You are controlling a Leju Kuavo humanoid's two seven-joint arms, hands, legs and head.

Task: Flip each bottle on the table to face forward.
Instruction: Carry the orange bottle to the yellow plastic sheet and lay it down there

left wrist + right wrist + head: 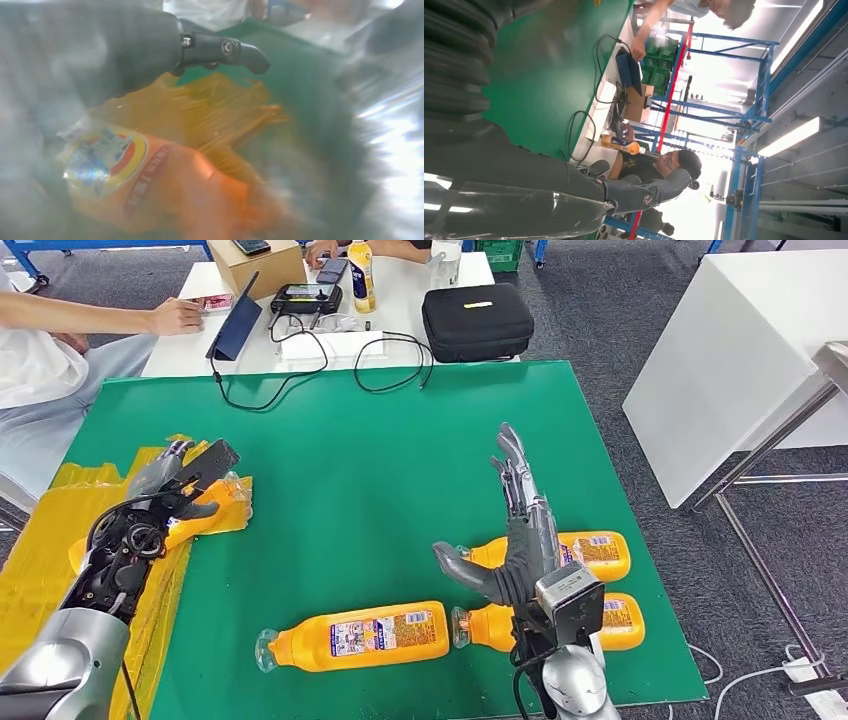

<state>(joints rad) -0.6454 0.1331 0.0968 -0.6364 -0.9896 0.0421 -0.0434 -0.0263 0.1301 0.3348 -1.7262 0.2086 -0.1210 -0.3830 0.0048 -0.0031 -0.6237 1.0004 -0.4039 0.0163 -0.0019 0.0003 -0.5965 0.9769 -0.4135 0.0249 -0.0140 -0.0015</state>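
Orange bottles lie flat on the green tabletop, and the right hand hides parts of two of them: the far right bottle and the near right bottle both show mainly their label ends past the wrist. Fingers there are spread and straight, holding nothing. Left of that hand, the front bottle is fully seen, long axis running across the tabletop, cap end pointing left. Far left of the right hand, the left hand grips a fourth bottle over yellow plastic sheeting; its wrist picture is blurred, label barely readable.
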